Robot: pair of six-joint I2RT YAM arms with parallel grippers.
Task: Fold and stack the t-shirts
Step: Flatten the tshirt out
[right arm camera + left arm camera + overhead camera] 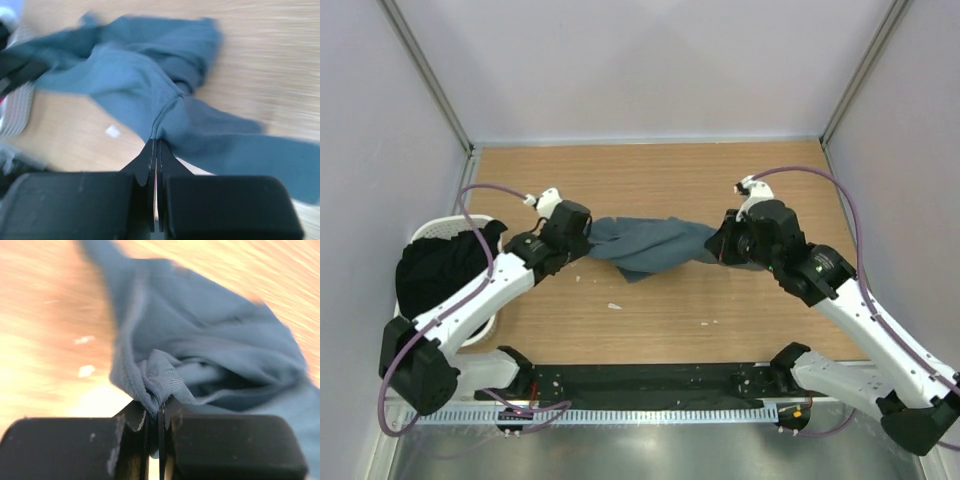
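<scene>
Closest in, the left end effector (160,412) has its fingers pressed together on a bunched, ribbed edge of the slate blue-grey t-shirt (210,335), and the cloth spreads away from it toward 1 o'clock in the left wrist view. The right end effector (156,150) likewise pinches a fold of the same shirt, which fans out toward 11 and 3 o'clock from its tips. From above, we see the shirt strung between the two, one end at 9 o'clock and the other at 3 o'clock, with its middle sagging toward 6 o'clock. We cannot tell whether that sag touches the surface.

Below it lies the wooden counter (650,180), with a few small white scraps (614,306) near the shirt at 6 o'clock. A white laundry basket (428,232) sits at the counter's 9 o'clock edge, with black cloth (440,265) in it. Pale walls (640,70) close in the far side and both flanks.

The left arm rises from 7 o'clock and bends inward toward the middle. The right arm rises from 5 o'clock and mirrors it, wrists facing each other.
</scene>
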